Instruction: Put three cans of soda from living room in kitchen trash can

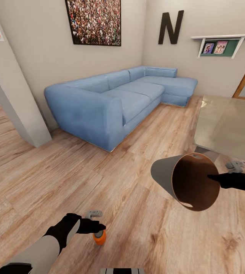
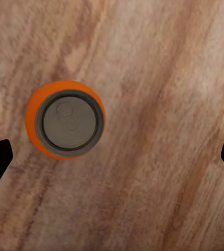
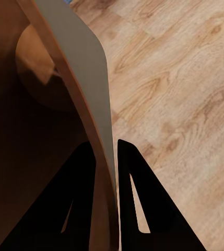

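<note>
Soda can (image 2: 65, 119), orange body with a silver top, stands upright on the wood floor (image 1: 99, 171) directly under my left gripper (image 1: 99, 227); in the left wrist view it sits off-centre between the two black fingertips, nearer one of them, with both fingertips well apart and touching nothing, so the jaws are spread and not yet on the can. I judge the can light, rigid across its rim but thin and easily dented at mid-wall, with a smooth painted side that could slip; best hold looks like a pinch across the body just below the top, after centring the gripper over it. My right gripper (image 1: 213, 177) is clamped on the trash can (image 1: 164, 173), one finger inside and one outside the wall at the rim, as the right wrist view shows, with the wall pinched between them. The bin hangs tilted on its side, well above the floor, mouth turned toward me, orange-brown inside, apparently empty. I judge it light but awkward: a rim pinch lets it swing. Open floor surrounds the can, with the blue corner sofa (image 1: 114, 99) well apart. The grey low table (image 1: 229, 125) edge lies near the bin, so I would watch that side when moving the right arm.
</note>
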Controlling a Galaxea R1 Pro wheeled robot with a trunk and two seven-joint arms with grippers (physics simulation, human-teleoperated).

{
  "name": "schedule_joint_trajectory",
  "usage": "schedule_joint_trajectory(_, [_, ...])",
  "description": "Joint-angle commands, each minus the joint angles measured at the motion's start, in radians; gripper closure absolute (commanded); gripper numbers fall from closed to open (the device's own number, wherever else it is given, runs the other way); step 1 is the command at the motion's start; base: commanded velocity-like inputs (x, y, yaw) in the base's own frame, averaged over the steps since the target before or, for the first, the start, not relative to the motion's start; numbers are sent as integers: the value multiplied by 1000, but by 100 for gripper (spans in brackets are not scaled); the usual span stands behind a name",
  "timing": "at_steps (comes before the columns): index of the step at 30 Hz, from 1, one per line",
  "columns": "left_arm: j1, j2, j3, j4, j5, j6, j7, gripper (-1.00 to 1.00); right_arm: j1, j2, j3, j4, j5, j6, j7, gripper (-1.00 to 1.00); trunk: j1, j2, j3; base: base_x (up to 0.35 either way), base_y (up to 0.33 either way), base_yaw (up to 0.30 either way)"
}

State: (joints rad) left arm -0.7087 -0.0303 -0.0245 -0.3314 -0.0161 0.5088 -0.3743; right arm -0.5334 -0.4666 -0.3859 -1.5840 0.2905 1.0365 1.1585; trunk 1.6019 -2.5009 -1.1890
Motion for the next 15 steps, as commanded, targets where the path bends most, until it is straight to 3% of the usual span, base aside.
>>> schedule_joint_trajectory(1, [0,0,0,0,0,0,0,-100,0,0,-1,0,-17,11,4,100,0,0,0,0,-5,0])
schedule_joint_trajectory(15, [0,-2,0,0,0,1,2,-100,0,-8,-8,-1,-17,11,4,100,0,0,0,0,0,0])
